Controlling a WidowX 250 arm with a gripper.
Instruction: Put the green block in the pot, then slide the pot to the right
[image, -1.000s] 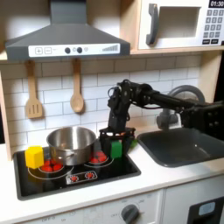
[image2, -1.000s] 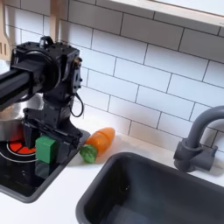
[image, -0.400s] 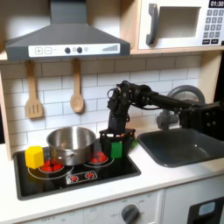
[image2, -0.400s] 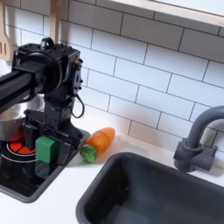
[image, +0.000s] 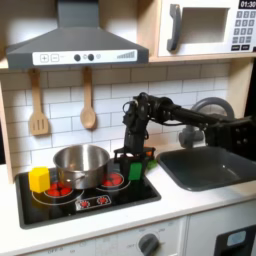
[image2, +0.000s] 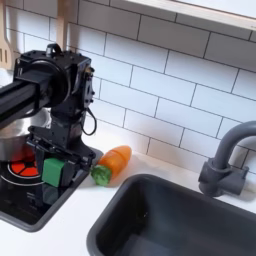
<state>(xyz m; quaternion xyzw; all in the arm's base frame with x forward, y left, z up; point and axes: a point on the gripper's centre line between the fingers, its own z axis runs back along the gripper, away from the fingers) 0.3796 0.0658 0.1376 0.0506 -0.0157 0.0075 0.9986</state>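
The green block (image2: 53, 171) is a small dark green cube at the right part of the stove top (image: 85, 200). My gripper (image2: 55, 168) reaches down over it, with a black finger close against each side of the cube. In the first exterior view the gripper (image: 130, 166) and the green block (image: 134, 171) are just right of the pot (image: 82, 162). The pot is shiny silver and stands between the two burners, toward the back. In the second exterior view the pot (image2: 10, 140) shows at the left edge, partly behind the arm.
A yellow block (image: 39, 179) sits at the stove's left edge. An orange carrot toy (image2: 111, 163) lies on the counter between stove and sink (image2: 170, 215). A grey faucet (image2: 222, 165) stands behind the sink. Wooden utensils (image: 38, 105) hang on the tiled wall.
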